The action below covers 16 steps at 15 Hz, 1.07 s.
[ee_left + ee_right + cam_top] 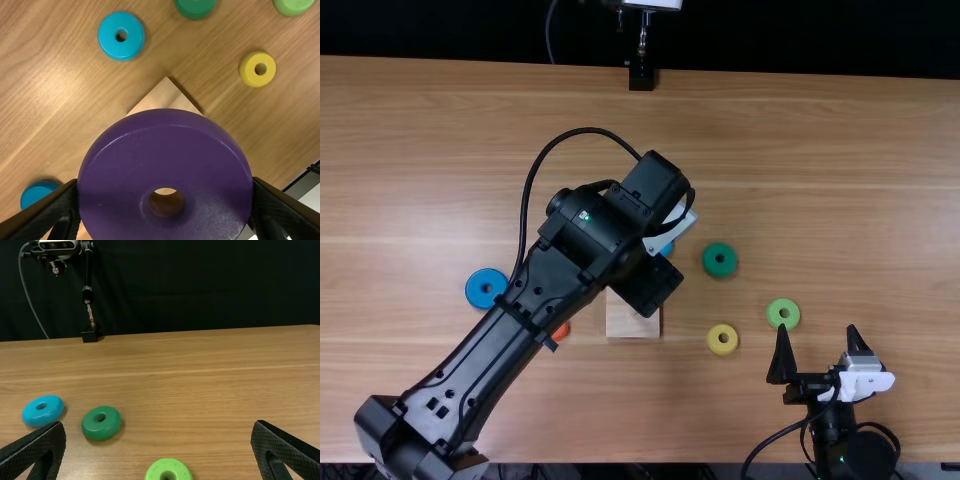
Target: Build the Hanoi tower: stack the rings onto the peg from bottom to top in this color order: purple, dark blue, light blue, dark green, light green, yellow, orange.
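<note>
At the table's near edge, right of the middle, the right gripper (pixel 818 335) is seen with its fingers wide apart. Farther in, the yellow ring (pixel 723 340) is set flat, to the right of the wooden base (pixel 633 318). The orange ring (pixel 560 332) is partly covered by the left arm (pixel 485 368), on the base's other side. The base is overhung by the left gripper (pixel 653 285), and the purple ring (pixel 165 130) is held by its rim between that gripper's fingers, above the base. The peg is hidden, so whether it is met by the ring cannot be told.

The light green ring (pixel 783 313) is placed right of the yellow one, slightly farther off. The dark blue ring (pixel 486 288) is found well to the left, near the left arm. Beyond the base, the light blue ring (pixel 667 249) is mostly covered by the left arm, with the dark green ring (pixel 720 260) near it on the right.

The light brown table (pixel 860 170) is backed by a black curtain (pixel 200 285). A stand (pixel 641 78) is seen at the far edge, and a camera (pixel 59 245) is shown beside its post.
</note>
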Motion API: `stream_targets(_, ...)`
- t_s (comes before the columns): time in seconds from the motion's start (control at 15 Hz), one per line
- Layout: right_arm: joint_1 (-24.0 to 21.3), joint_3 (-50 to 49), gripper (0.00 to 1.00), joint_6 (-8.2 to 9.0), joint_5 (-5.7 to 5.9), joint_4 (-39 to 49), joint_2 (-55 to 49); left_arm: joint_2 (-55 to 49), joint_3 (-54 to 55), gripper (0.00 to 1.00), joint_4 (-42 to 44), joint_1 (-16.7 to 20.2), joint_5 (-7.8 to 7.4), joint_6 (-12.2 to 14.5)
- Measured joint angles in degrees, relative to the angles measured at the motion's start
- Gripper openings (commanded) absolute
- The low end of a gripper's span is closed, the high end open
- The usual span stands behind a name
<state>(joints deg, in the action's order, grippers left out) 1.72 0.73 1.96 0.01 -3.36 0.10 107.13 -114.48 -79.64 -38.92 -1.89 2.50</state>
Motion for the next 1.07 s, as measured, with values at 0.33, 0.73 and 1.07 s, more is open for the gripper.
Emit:
stream_targets(0.33,0.0,0.0,1.0,0.02,0.0,-0.04,0.0,1.95,0.0,0.0,0.04,-0.09,0.0,-0.33)
stream_targets(0.73,0.0,0.0,1.0,0.0,0.0,-0.02,0.0,1.95,0.0,0.0,0.07,-0.09,-0.02,-0.35)
stream_targets(1.07,0.0,0.0,1.0,0.0,0.0,0.0,0.0,1.95,0.0,0.0,0.02,-0.26,-0.02,-0.39)
